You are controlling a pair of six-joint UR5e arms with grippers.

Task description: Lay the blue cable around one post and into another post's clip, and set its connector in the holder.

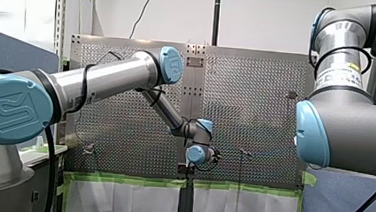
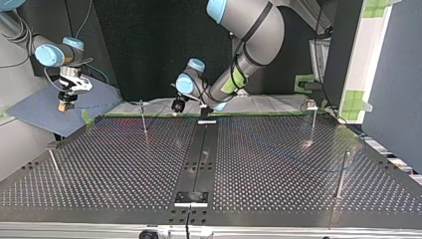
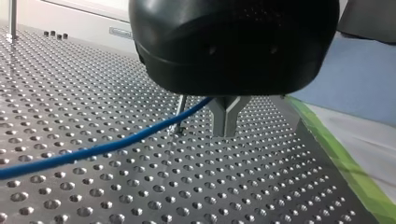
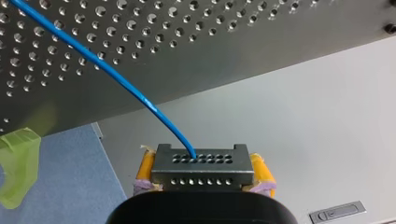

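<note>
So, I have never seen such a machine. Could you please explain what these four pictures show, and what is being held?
These are two robot arms at a table full of holes. The front view looks from behind them: my left arm is at its left, my right arm at its right. The top view faces them across the table, so the sides are crossed. Thin posts stand on the table. The other two pictures come from cameras on the wrists. My right gripper holds, between yellow pads, a metal connector on the end of a blue cable. The cable runs over the table up to my left gripper; whether it is gripped there I cannot tell.
</note>
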